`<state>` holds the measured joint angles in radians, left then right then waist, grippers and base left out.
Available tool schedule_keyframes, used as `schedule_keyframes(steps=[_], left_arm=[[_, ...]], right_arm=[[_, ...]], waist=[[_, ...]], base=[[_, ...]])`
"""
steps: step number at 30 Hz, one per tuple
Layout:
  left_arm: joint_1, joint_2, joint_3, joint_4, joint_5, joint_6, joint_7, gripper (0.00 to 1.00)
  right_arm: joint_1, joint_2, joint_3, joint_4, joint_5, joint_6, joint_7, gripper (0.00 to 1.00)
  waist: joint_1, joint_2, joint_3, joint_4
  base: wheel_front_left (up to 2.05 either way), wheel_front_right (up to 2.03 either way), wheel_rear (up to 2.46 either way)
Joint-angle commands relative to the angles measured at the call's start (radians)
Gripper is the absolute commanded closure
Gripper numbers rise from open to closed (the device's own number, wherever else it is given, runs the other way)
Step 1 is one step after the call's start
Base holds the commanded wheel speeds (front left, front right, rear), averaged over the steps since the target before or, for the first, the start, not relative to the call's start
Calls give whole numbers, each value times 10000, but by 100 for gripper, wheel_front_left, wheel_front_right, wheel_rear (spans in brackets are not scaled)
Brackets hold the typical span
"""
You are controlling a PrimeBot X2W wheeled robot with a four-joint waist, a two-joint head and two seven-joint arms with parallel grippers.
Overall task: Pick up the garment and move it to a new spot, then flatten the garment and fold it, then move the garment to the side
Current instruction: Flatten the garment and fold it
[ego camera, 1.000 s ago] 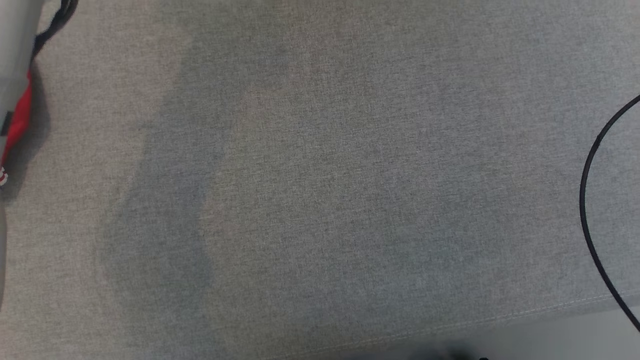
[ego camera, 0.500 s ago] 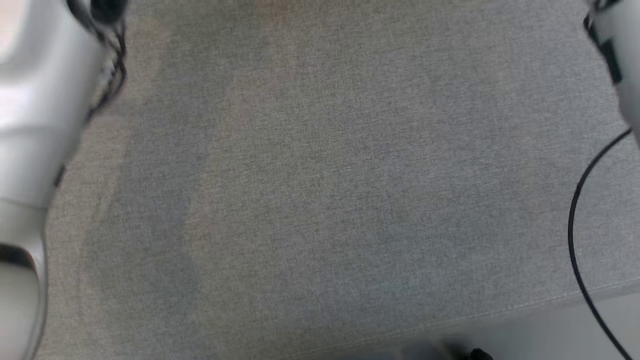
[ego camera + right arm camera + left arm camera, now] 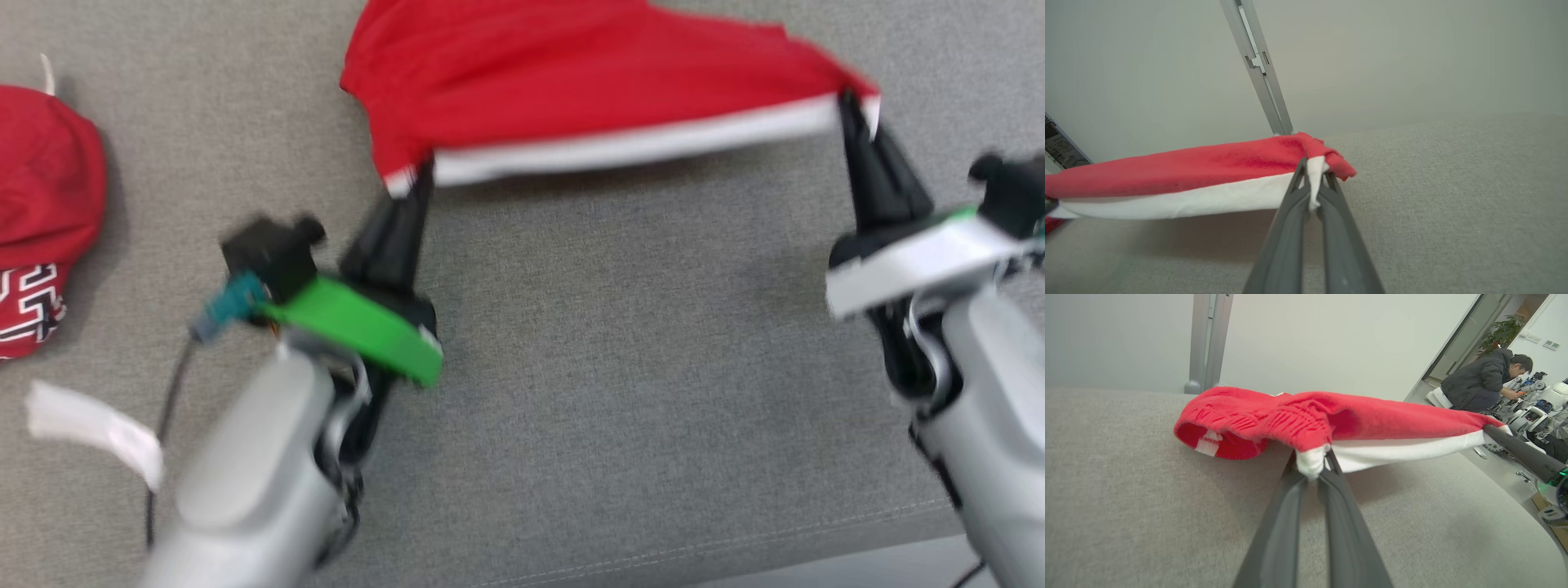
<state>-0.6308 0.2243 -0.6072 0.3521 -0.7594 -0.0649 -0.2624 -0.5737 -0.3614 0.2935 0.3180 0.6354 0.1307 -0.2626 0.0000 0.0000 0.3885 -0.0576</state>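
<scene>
The garment (image 3: 588,73) is red with a white hem band, stretched between both grippers above the grey cloth surface. My left gripper (image 3: 412,175) is shut on the hem's left corner; the left wrist view shows white fabric (image 3: 1310,461) pinched at its tips. At the upper right my right gripper (image 3: 853,102) is shut on the hem's other corner, with white cloth (image 3: 1314,175) caught between its fingers. The garment's far part droops back toward the surface.
A second red garment with white lettering (image 3: 41,204) lies at the left edge, a white tag (image 3: 94,429) below it. A grey pole (image 3: 1208,339) stands behind the surface. A person (image 3: 1486,379) crouches in the far right room among other robots. The surface's front edge (image 3: 735,551) runs along the bottom.
The head camera has hardly shifted. Both arms and the stretched red garment have come into view, where earlier there was bare grey surface and a pale forearm at the left.
</scene>
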Motion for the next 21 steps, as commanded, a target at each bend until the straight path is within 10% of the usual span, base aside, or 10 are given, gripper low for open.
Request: schedule_keyframes(steps=[1,21], left_arm=[[717,-56,97,-184,182,30,-29,100],[5459,-363,637,-779,1171,-266,-31,100]], right_arm=[[619,69,-156,-211,-60,1,-28,100],[6842,987,-1382,-2382,-864,-1,291,100]], waist=[[0,0,-706,202],[0,0,-2070,396]], base=[[0,0,0],[0,0,0]])
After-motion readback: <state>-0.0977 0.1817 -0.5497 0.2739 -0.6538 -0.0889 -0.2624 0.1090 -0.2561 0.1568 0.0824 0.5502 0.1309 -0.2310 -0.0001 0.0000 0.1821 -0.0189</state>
